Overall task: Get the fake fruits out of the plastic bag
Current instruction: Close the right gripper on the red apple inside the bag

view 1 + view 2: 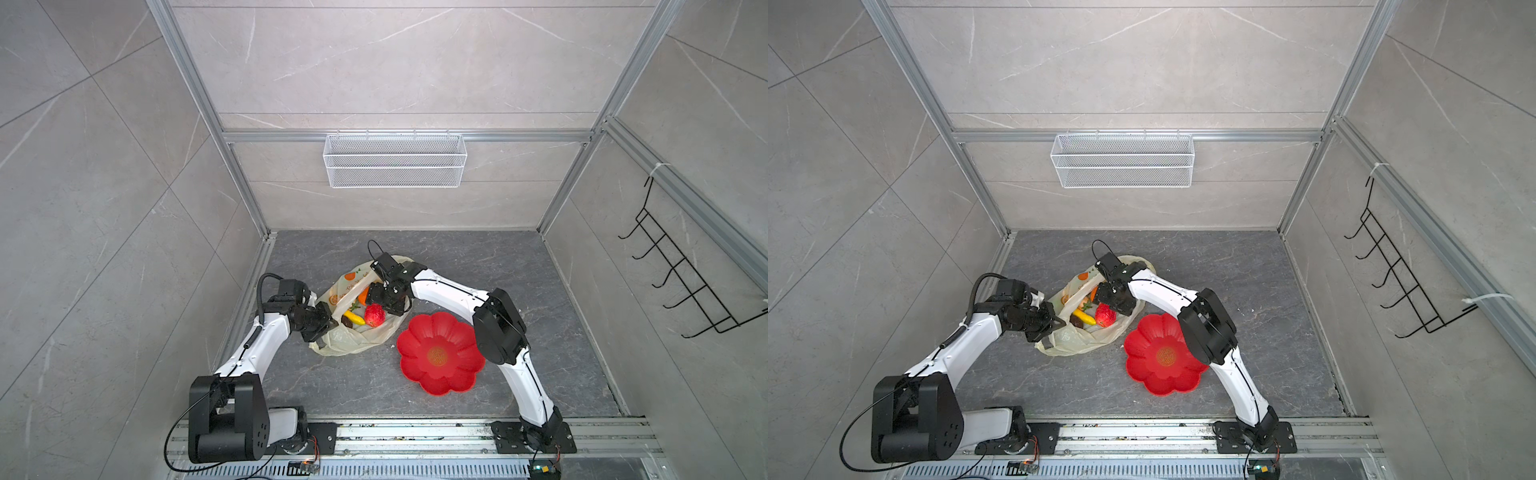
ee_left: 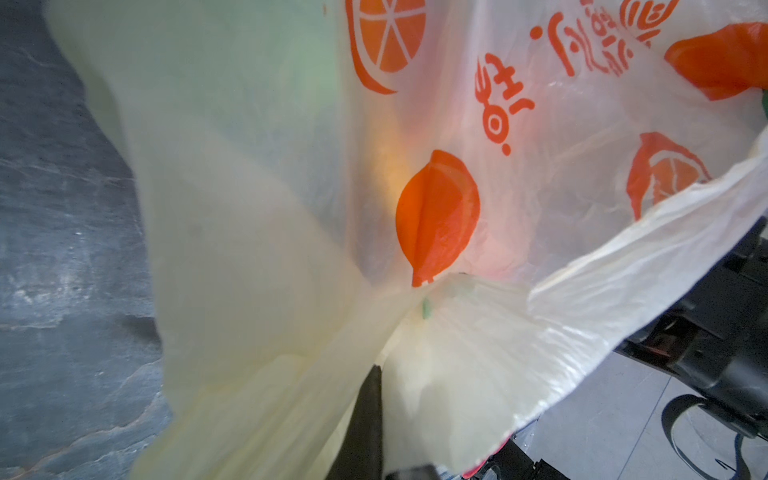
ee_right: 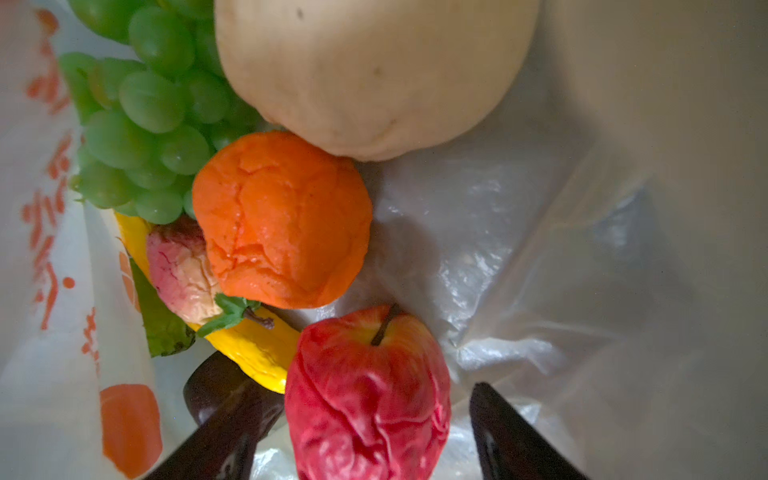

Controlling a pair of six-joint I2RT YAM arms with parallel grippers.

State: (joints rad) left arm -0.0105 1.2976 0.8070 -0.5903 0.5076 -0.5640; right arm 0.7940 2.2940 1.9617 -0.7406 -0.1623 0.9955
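left gripper (image 1: 325, 330): closed on the near rim of the plastic bag (image 1: 353, 343), holding its mouth up.
plastic bag: on the table between both arms, the fake fruits inside it.
red apple (image 1: 374, 316): in the bag, directly between the right fingers, stem end pointing away from the wrist.
right gripper (image 3: 370, 432): inside the bag, jaws wide, nothing held; the farther arm.
risk: banana (image 3: 257, 353) touches the apple beside one finger and could get pinched.
red plate (image 1: 415, 332): just right of the bag.

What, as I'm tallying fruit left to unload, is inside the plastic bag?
The plastic bag shows green grapes, cream fruit, orange, strawberry, banana, red apple, dark brown fruit. Anything beneath them is covered.
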